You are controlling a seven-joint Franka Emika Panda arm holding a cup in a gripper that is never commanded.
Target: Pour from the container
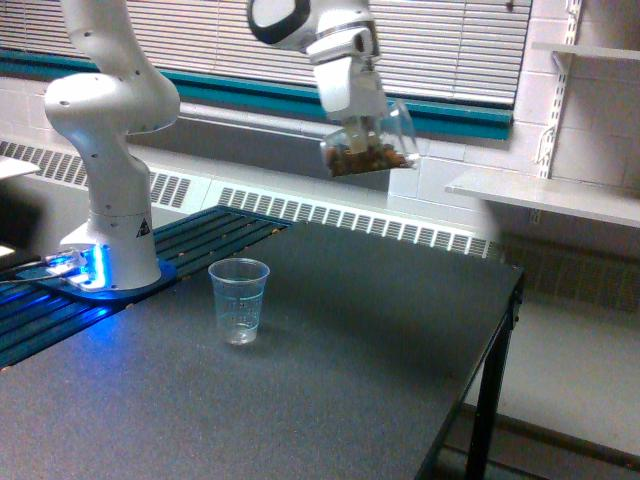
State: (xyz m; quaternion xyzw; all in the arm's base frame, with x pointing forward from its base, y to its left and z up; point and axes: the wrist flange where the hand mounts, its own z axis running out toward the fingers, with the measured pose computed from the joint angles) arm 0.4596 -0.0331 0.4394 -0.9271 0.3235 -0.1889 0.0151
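Note:
High above the table's far half hangs the container [372, 142], a clear rounded cup tilted on its side with brown nuts lying against its lower wall. My gripper [352, 125] is shut on it from above, at the end of the white arm. A taller ribbed clear plastic cup [239, 300] stands upright on the dark table, well below the container and toward the exterior view's left. It looks empty.
The arm's white base [112, 215] stands on a blue-lit plate at the exterior view's left. The dark table [330, 380] ends at an edge on the exterior view's right. A white shelf [550, 195] juts from the wall beyond it.

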